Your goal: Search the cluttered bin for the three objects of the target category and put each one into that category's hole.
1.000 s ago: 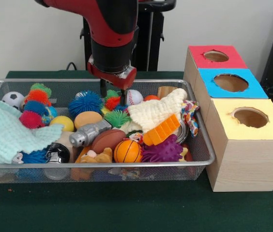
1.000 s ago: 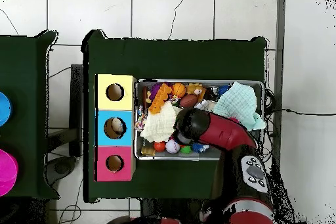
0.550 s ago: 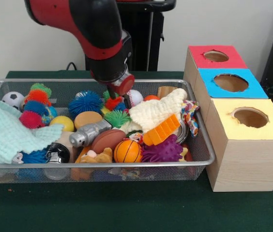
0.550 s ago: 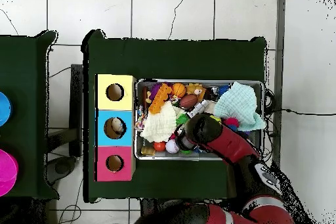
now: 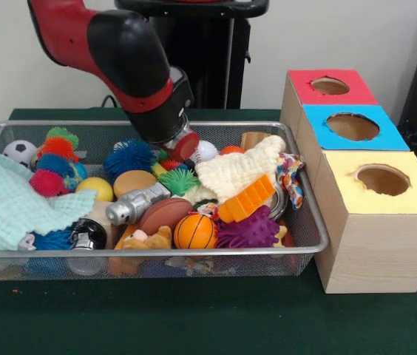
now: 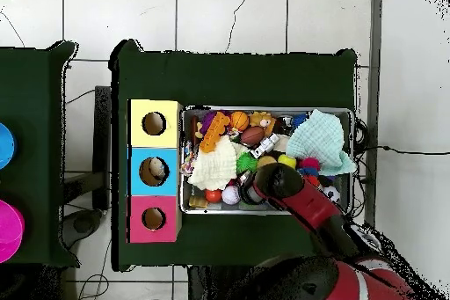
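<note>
Item one: gripper (image 5: 181,146), tilted low into the wire bin (image 5: 308,222) near its far rim among spiky balls; we cannot tell its opening. Adjacent: baseball (image 5: 205,150), cream cloth (image 5: 238,171). Right: three-hole box (image 5: 356,185), awaiting sorted pieces.

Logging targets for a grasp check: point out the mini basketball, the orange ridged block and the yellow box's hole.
mini basketball (image 5: 194,231), front view, middle of the ball.
orange ridged block (image 5: 247,198), front view, centre ridges.
yellow box's hole (image 5: 382,179), front view, inside the opening.
</note>
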Controlling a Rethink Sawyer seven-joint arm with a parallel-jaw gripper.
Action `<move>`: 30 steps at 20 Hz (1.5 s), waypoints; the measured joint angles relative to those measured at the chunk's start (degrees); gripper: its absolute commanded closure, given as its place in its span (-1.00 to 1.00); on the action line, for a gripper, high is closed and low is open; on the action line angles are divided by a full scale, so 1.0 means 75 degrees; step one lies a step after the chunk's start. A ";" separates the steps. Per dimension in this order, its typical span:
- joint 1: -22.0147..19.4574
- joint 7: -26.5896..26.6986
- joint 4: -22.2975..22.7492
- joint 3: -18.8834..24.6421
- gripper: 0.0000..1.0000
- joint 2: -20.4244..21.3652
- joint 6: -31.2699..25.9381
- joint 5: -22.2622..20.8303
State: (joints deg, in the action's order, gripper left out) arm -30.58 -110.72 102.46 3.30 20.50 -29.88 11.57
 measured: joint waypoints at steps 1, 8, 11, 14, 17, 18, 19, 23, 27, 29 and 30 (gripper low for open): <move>-0.0052 0.0000 0.0098 0.0096 -1.00 -0.0009 0.0055 0.0002; -0.0046 0.0000 0.0271 0.0217 -1.00 -0.0007 0.0271 -0.0080; 0.0368 -0.0002 0.0169 -0.0047 -1.00 -0.0009 0.0872 -0.0727; 0.0843 -0.0002 0.0088 -0.0349 -1.00 0.0088 0.1117 -0.1104; 0.1698 -0.0002 -0.0144 -0.0966 -1.00 0.0114 0.1594 -0.1672; 0.1864 -0.0002 -0.0191 -0.1105 -1.00 0.0111 0.1692 -0.1799; 0.2231 0.0000 -0.0297 -0.1451 -1.00 0.0068 0.1994 -0.2056; 0.2863 0.0002 -0.0404 -0.2141 -1.00 -0.0094 0.2779 -0.2209; 0.3405 0.0002 -0.0442 -0.2739 -1.00 -0.0358 0.3773 -0.2220; 0.3535 0.0000 -0.0444 -0.2901 -1.00 -0.0451 0.4092 -0.2248; 0.3642 0.0000 -0.0442 -0.3052 -1.00 -0.0547 0.4429 -0.2322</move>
State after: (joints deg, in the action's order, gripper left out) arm -3.26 -110.72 99.15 -19.59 16.40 3.34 -5.85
